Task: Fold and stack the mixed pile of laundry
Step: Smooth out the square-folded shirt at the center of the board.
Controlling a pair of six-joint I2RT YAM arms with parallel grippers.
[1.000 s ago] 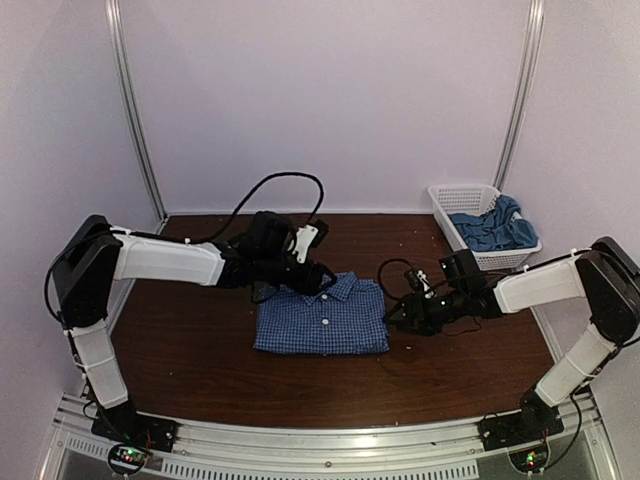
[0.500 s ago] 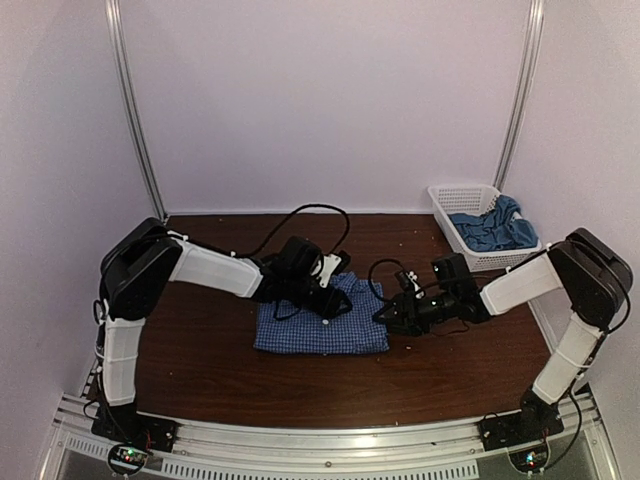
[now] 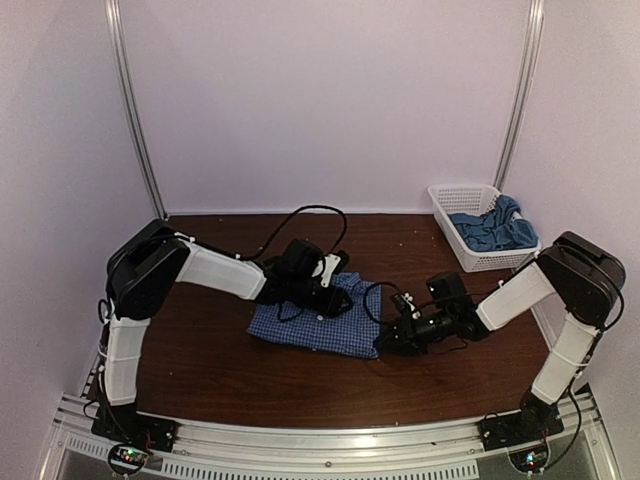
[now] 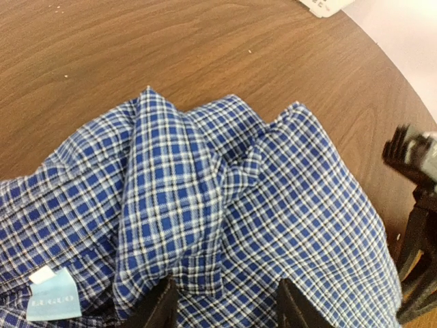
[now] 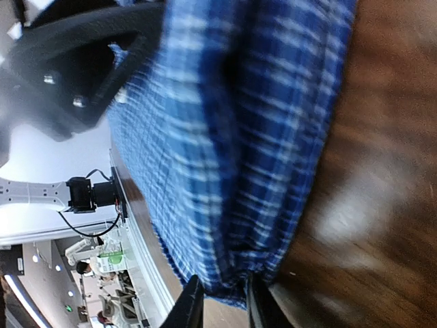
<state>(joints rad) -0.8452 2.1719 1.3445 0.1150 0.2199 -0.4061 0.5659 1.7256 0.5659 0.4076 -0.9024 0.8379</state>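
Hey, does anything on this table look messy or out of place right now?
Yes. The checked shirt lies crooked and rumpled mid-table, its collar end bunched into ridges. The teal t-shirt is unfolded, heaped in the white basket at the far right, spilling over its rim.

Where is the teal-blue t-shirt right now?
In the top view, the teal-blue cloth t-shirt lies in the white plastic lattice basket, far right on the brown wooden table.
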